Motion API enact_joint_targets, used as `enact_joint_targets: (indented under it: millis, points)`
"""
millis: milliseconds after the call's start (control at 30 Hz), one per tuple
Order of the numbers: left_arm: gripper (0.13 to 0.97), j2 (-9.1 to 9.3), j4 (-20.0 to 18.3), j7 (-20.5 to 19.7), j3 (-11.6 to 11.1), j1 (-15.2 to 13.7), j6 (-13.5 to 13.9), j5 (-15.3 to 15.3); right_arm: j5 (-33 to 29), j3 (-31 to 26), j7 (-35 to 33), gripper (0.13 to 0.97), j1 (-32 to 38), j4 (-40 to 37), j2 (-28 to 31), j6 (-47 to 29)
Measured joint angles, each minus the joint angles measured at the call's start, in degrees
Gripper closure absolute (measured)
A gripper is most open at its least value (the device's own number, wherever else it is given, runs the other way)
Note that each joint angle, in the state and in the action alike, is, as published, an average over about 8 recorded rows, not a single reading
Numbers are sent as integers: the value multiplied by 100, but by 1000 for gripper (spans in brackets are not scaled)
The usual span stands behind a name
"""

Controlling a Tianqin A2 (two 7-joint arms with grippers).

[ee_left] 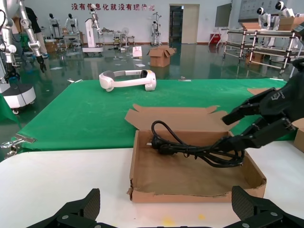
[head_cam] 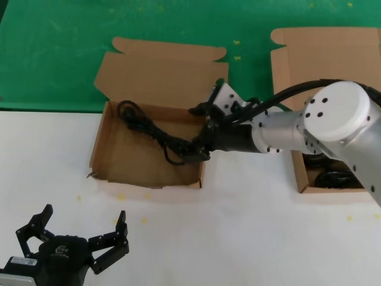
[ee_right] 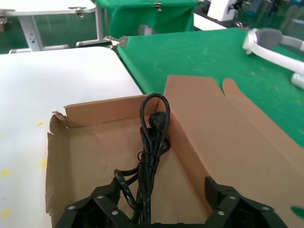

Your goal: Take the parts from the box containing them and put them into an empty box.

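Note:
A black power cord [head_cam: 149, 128] hangs coiled over the left brown box [head_cam: 146, 179], the one with the ragged low front wall. My right gripper [head_cam: 199, 152] reaches over the middle of that box's right side. It is open, and the cord [ee_right: 151, 142] runs between its spread fingers [ee_right: 102, 202], close to one of them. The left wrist view shows the same cord [ee_left: 190, 149] still above the box floor with the right gripper [ee_left: 237, 128] over its end. The second box [head_cam: 300, 179], far right, holds more black cords [head_cam: 333, 177], largely hidden by my right arm. My left gripper [head_cam: 83, 215] is parked open at the near left.
Both boxes sit at the back of the white table, their tall lids [head_cam: 161, 71] leaning over the green mat [head_cam: 59, 47]. A white headset [ee_left: 126, 80] lies on the mat behind the left box. Small yellow marks dot the table.

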Motion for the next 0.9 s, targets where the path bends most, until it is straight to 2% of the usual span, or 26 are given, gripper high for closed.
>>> enact_joint_targets:
  millis: [33,300,567,733,900]
  points:
    - [132,0,0,0,0,0,0,0,-63,42,123,567,-31,61,30,-17]
    - [132,0,0,0,0,0,0,0,-355,496,1073,361,-248,573,284,-190]
    - [132,0,0,0,0,0,0,0,-612,949,1925,237,-536,1195,588,-209]
    - [132,0,0,0,0,0,0,0,-1251,993,2503,219,-826,1979,895,-164]
    - [132,0,0,0,0,0,0,0,-2283,1054,3211,172,-1229,2956,1322,-190]
